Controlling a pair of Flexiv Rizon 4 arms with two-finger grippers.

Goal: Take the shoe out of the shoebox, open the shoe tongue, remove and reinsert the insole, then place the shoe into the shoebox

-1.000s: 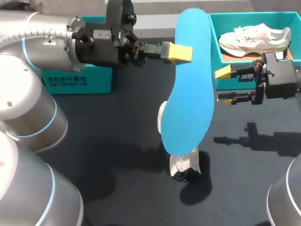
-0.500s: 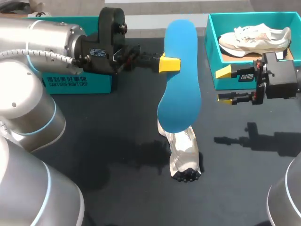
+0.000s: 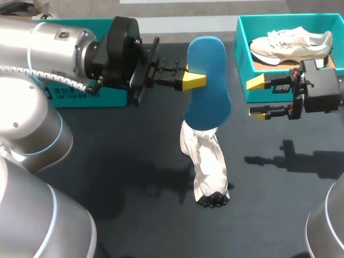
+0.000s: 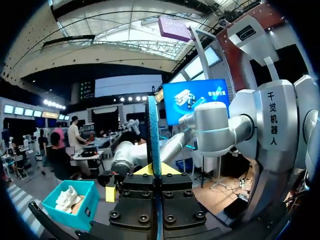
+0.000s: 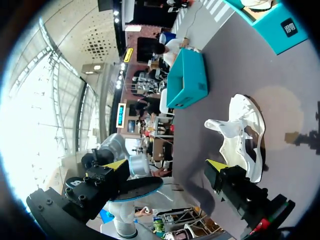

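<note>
1 insole [image 3: 208, 70] stands clamped in left hand [image 3: 195, 80] over the shoe [image 3: 207, 161].

the blue insole [image 3: 208, 86] covers the upper end of the white shoe [image 3: 207, 161] on the bench [image 3: 134, 161]; the shoebox [image 3: 240, 48] runs past the head view's right edge.

Left hand [image 3: 194, 80] mid-table, fingers horizontal, pinching insole [image 3: 209, 102]. Right hand [image 3: 257, 97] at right, fingers apart, pointing inward.
</note>
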